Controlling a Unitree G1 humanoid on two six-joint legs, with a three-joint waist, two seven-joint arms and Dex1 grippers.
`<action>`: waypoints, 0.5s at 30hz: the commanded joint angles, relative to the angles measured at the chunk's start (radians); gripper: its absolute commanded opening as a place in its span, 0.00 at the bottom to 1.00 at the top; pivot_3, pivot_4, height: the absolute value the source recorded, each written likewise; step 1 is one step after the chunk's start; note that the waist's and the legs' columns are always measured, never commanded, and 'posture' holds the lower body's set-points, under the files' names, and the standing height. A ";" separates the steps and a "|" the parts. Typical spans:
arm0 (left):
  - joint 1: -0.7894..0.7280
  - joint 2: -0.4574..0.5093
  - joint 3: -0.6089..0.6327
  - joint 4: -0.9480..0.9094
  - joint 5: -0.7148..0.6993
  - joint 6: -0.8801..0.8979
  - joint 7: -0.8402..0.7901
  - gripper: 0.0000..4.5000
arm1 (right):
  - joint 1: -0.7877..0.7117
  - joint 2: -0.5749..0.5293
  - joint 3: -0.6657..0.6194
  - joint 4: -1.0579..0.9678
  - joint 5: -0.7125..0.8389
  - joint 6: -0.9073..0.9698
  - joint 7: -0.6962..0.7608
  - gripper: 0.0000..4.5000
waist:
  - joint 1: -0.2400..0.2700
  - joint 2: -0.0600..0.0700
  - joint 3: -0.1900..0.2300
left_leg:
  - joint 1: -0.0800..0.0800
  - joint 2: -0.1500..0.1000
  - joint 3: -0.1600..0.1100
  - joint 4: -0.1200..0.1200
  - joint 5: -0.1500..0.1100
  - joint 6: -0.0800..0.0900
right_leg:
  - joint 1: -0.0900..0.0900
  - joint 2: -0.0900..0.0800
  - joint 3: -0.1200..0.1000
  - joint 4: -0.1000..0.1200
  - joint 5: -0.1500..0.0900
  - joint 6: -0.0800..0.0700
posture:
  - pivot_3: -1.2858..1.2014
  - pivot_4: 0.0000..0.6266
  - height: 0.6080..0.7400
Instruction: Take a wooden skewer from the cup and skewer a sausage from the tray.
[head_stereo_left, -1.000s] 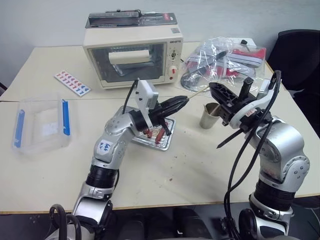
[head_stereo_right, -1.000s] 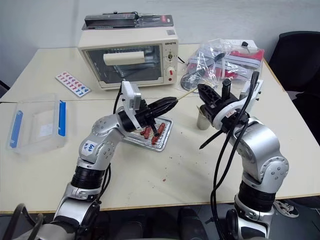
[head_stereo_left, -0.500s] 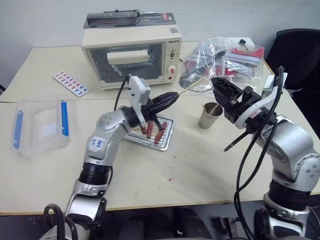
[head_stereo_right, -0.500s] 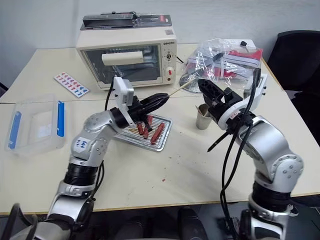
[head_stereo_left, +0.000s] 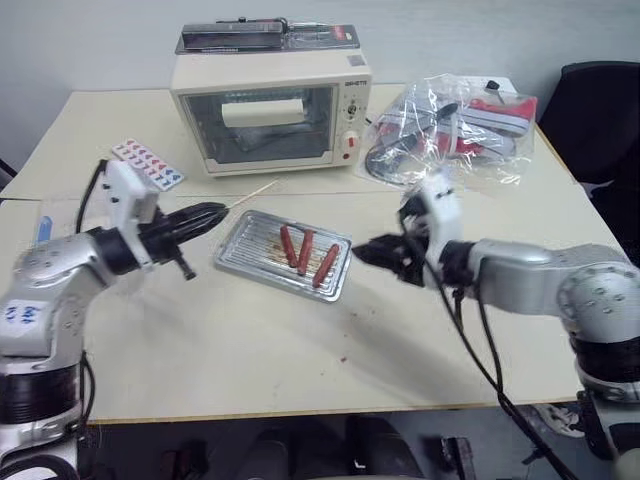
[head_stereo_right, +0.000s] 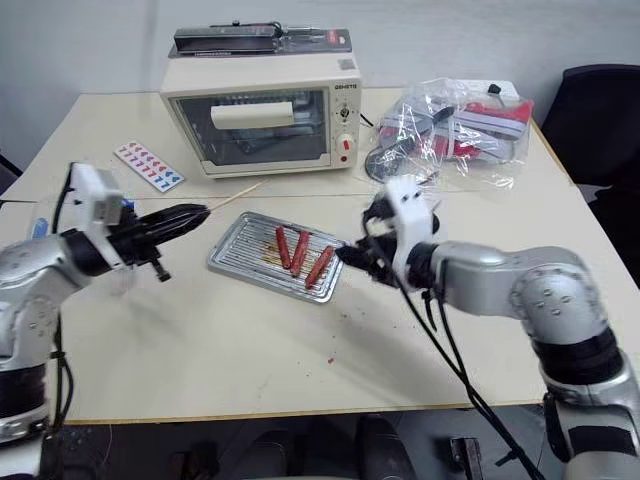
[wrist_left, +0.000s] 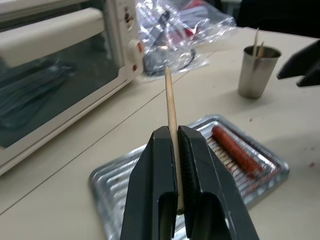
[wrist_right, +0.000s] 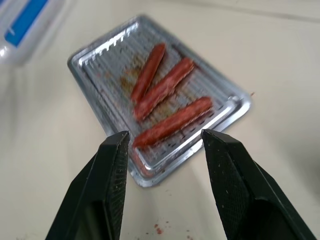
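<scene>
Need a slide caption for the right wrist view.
Open right tool frames the nearest of three sausages in the tray.

Two head cameras look down over the table from above; each wrist camera peers close along its own fingers. All four share the tray, the left from beside, the right from above.

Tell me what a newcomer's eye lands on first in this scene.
Three reddish sausages lie side by side in the silver tray at the middle of the table. To its left, the left end effector is shut on a wooden skewer that points toward the cream toaster oven at the back. To the tray's right, the right end effector hangs open, aimed at the nearest sausage.
</scene>
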 joint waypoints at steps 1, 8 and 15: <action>0.016 0.005 0.040 -0.071 -0.031 0.006 0.023 0.00 | 0.006 0.072 0.054 0.042 -0.149 0.003 0.048 0.53 | 0.001 0.000 0.000 | 0.000 0.000 0.000 0.000 0.000 0.000 | 0.000 0.000 0.000 0.000 0.000 0.000 | 0.52 0.24 1.00; 0.060 0.000 0.046 -0.130 -0.045 0.026 0.055 0.00 | -0.029 0.230 0.045 0.159 -0.316 0.026 0.065 0.80 | -0.009 0.000 0.000 | 0.000 0.000 0.000 0.000 0.000 0.000 | -0.001 0.000 0.000 0.001 0.000 0.000 | 0.52 0.24 1.00; 0.067 -0.007 0.030 -0.143 -0.039 0.018 0.076 0.00 | -0.055 0.382 -0.055 0.257 -0.372 0.071 0.041 0.85 | -0.013 0.000 0.000 | 0.000 0.000 0.000 -0.001 0.000 -0.001 | -0.002 0.001 0.000 0.004 0.000 0.000 | 0.52 0.24 1.00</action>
